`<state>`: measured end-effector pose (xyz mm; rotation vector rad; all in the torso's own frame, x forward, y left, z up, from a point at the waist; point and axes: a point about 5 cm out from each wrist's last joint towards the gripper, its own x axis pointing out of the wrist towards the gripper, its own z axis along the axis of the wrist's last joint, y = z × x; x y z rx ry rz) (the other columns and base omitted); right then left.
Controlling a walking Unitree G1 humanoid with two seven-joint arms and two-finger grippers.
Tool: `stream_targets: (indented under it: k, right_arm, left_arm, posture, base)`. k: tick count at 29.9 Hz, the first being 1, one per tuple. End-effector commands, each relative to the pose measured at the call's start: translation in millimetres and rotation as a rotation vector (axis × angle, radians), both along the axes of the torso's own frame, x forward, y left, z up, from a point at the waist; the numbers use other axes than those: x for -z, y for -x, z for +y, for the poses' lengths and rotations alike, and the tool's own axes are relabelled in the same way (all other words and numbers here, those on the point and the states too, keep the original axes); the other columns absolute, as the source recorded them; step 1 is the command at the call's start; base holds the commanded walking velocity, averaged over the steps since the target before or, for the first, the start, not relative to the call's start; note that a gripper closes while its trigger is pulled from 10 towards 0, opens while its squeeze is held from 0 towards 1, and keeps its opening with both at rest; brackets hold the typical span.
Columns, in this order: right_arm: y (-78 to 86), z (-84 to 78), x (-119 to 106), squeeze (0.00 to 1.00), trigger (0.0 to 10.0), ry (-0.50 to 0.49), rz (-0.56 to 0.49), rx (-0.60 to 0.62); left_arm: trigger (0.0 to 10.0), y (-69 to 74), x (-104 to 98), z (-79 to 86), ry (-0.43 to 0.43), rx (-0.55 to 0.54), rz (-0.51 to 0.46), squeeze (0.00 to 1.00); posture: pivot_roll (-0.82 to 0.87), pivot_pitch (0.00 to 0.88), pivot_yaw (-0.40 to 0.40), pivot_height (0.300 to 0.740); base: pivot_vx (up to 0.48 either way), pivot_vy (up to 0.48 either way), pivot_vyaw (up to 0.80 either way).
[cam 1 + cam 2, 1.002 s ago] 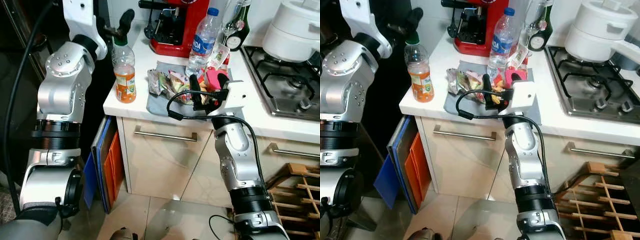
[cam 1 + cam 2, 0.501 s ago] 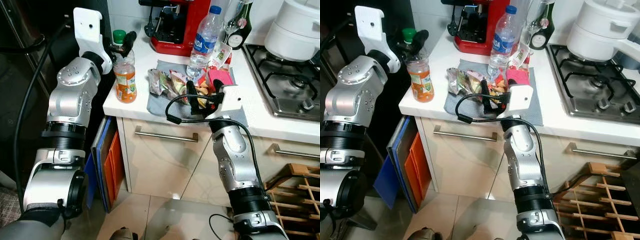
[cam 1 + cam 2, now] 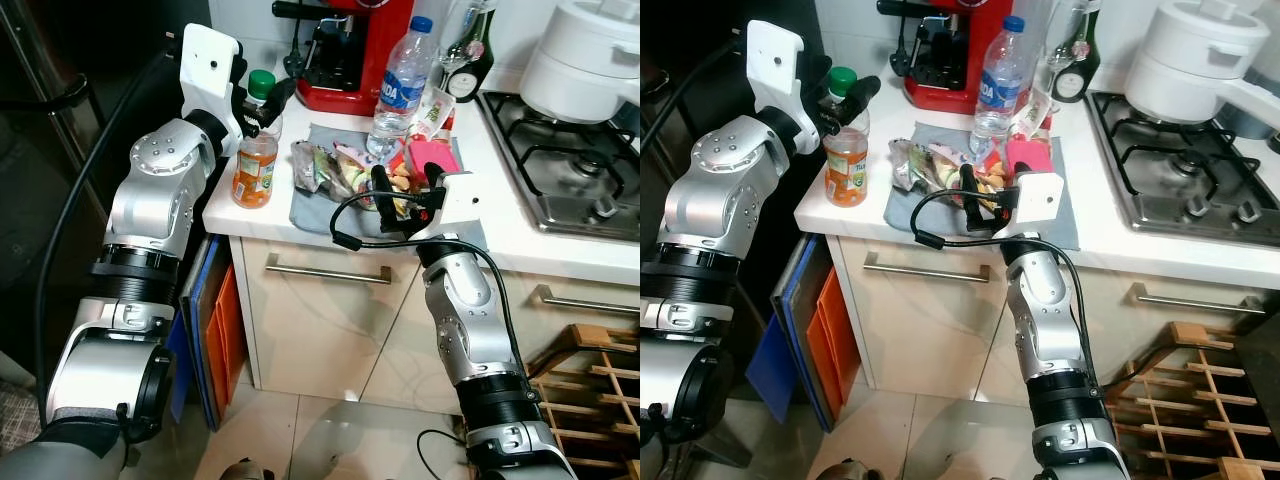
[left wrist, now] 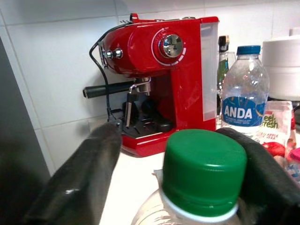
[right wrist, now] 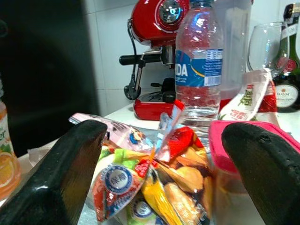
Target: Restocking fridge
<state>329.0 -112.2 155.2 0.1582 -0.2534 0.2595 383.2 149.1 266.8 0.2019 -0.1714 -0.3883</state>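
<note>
Left end effector (image 3: 262,103) up at the near-left corner of the white surface (image 3: 300,110), fingers spread apart either side of the green cap (image 4: 204,161) of the juice bottle (image 3: 255,160); one finger (image 4: 262,173) right against the cap, the other (image 4: 79,178) apart from it. Bottle upright near the left edge, just left of a grey cloth (image 3: 320,205). Right end effector (image 3: 407,188) over the cloth's near part, fingers wide apart, nothing gripped, framing a heap of snack packets (image 5: 140,187) and a pink-lidded tub (image 5: 234,140). Water bottle (image 3: 395,85) behind the snacks; red coffee machine (image 3: 350,50) further back.
</note>
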Motion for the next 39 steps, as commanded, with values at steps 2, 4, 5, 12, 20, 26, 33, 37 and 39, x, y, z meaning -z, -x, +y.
stream_targets:
  k: [2,4,5,12,20,26,33,37,39]
  right_arm:
    - [-1.4,0.8,2.4,0.0,10.0,-0.006,0.018,-0.006]
    - [-1.5,1.1,2.5,0.0,10.0,-0.007,0.018,-0.007]
    - [-1.5,1.7,3.0,0.0,10.0,-0.007,0.02,-0.009]
    - [-2.5,2.4,2.2,0.0,10.0,-0.004,0.019,-0.013]
    - [-17.0,-5.7,-18.6,0.0,10.0,-0.021,-0.042,0.043]
    - [-26.2,-30.5,-39.5,0.0,10.0,-0.001,-0.119,0.177]
    - [-22.1,-43.2,-47.6,0.0,10.0,0.053,-0.189,0.305]
    - [-17.9,-42.7,-55.1,0.0,10.0,0.09,-0.245,0.347]
    - [-17.0,-42.5,-56.1,0.0,10.0,0.094,-0.253,0.354]
  left_arm:
    - [0.0,-1.2,37.2,9.6,-0.069,-0.05,0.138,0.0]
    - [0.0,-1.1,36.5,10.2,-0.069,-0.055,0.131,0.0]
    - [0.0,-0.5,32.7,11.0,-0.061,-0.059,0.099,0.0]
    - [0.0,1.7,17.0,11.0,-0.02,-0.055,0.001,0.0]
    - [0.0,4.9,3.5,-1.6,0.192,-0.099,-0.113,0.0]
    - [0.0,21.1,-34.1,-17.1,0.165,-0.11,-0.407,0.0]
    - [0.0,28.5,-39.2,-32.2,0.105,-0.037,-0.451,0.0]
    - [10.0,25.7,-37.9,-32.6,0.088,-0.061,-0.449,0.0]
    - [10.0,25.2,-37.8,-31.9,0.092,-0.059,-0.448,0.0]
  posture:
    - [0.07,0.0,-0.02,0.74]
    - [0.07,0.0,-0.02,0.74]
    - [0.07,0.0,-0.021,0.74]
    - [0.07,0.0,-0.025,0.74]
    - [0.04,0.0,-0.008,0.74]
    - [0.04,0.0,-0.012,0.74]
    - [0.03,0.0,-0.005,0.74]
    - [0.02,0.0,-0.007,0.74]
    - [0.02,0.0,-0.011,0.74]
  base:
    - [0.0,0.0,0.0]
    - [0.0,0.0,0.0]
    - [0.0,0.0,0.0]
    - [0.0,0.0,0.0]
    - [0.0,0.0,0.0]
    - [0.0,0.0,0.0]
    - [0.0,0.0,0.0]
    - [0.0,0.0,0.0]
    - [0.0,0.0,0.0]
